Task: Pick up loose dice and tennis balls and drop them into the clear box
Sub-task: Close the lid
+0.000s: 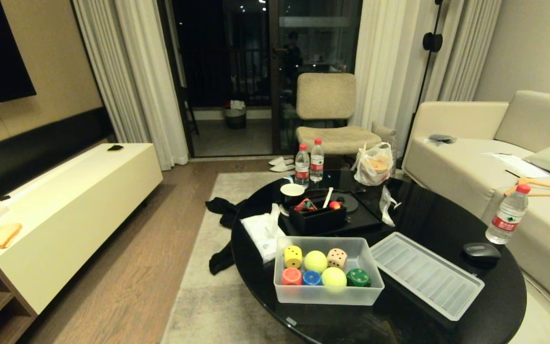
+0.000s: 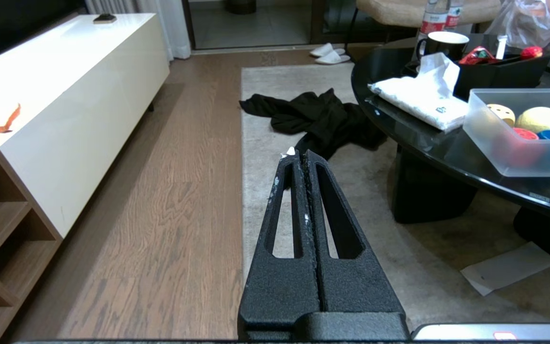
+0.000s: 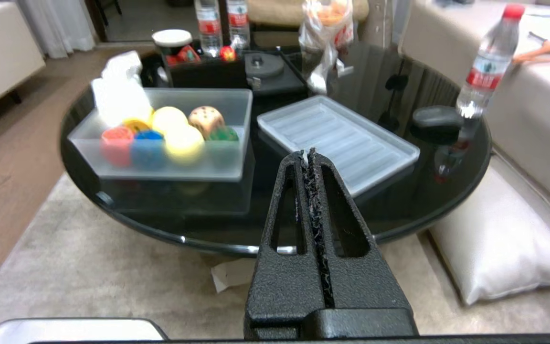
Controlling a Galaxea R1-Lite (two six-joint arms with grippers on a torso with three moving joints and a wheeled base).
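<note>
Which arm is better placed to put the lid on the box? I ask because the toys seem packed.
Probably the right. The right gripper, shut and empty, faces the lid beside the box. The left gripper, also shut, points at the rug.

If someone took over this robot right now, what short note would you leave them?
Left tool: shut, empty, off the table over the rug.
Right tool: shut, empty, short of the table's near edge.
Clear box: holds both tennis balls and five dice.
Lid: lying beside the box, off.
Done: no loose dice or balls visible on the table.
Left: putting the lid on the box.
</note>
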